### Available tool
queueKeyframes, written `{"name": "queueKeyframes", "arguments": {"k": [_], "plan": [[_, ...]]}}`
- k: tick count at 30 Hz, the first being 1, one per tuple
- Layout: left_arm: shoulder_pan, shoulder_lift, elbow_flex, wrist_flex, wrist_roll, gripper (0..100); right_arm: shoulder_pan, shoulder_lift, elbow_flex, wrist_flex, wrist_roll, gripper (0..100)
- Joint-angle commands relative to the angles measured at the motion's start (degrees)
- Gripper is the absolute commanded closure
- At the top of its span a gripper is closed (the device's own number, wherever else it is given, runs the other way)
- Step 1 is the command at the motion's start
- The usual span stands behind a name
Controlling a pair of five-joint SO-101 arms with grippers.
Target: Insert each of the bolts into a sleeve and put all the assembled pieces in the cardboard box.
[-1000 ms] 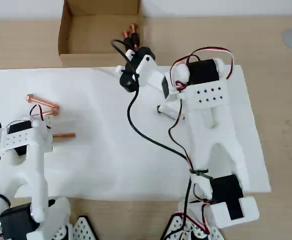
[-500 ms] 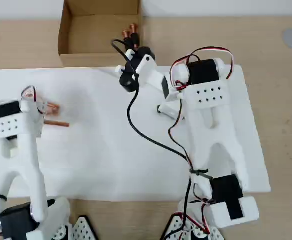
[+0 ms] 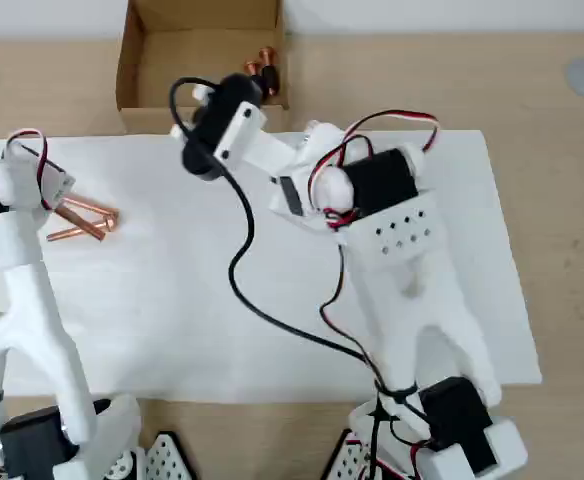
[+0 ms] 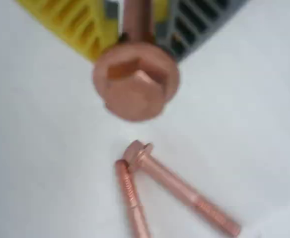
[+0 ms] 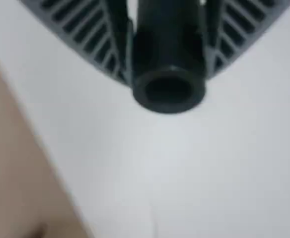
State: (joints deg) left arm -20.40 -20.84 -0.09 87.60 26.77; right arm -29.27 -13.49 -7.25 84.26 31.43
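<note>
High view: open brown cardboard box [image 3: 130, 62] sat at far table edge, copper pieces [image 3: 262, 66] in its corner; two loose copper bolts [image 3: 82, 216] lay on white sheet [image 3: 172, 300] just beside left arm [image 3: 12, 270].
Left wrist: left gripper [image 4: 137, 34] clamped on copper hex-flange bolt [image 4: 135, 82], above the loose pair, which touched at one end.
Right wrist: right gripper [image 5: 167, 49] held black tubular sleeve [image 5: 169, 79], bore facing camera, above sheet near tan table [image 5: 11, 173].

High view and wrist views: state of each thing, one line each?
left gripper: shut on bolt.
bolt: clamped, no sleeve on it.
right gripper: shut on sleeve.
sleeve: clamped, bore empty.
loose bolts: two, lying flat on white sheet, ends touching, unsleeved.
cardboard box: upright, top open.
</note>
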Motion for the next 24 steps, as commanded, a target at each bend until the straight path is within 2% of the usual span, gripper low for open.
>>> {"name": "queueKeyframes", "arguments": {"k": [1, 5, 8, 16, 21, 24], "plan": [[-0.6, -1.7, -5.5, 1.1, -6.5, 99, -3.2, -3.6, -0.8, -7.4, -3.3, 98.8], [-0.6, -1.7, -9.5, 3.7, -13.4, 99, -4.5, -5.8, -0.6, -15.0, -8.4, 98.8], [0.4, -1.7, -12.5, 5.1, -14.2, 99, -4.5, -7.3, -0.9, -17.0, -9.6, 98.8], [10.4, -1.7, -13.6, 7.3, -14.6, 99, -4.4, -13.5, -0.7, -12.6, -12.9, 98.8], [18.0, -1.7, -10.4, 8.5, -14.8, 99, -4.6, -16.5, -0.6, -9.8, -20.8, 98.8], [19.1, -1.7, -9.1, 8.2, -18.5, 99, -5.6, -17.9, -0.4, -9.9, -27.0, 98.8]]}}
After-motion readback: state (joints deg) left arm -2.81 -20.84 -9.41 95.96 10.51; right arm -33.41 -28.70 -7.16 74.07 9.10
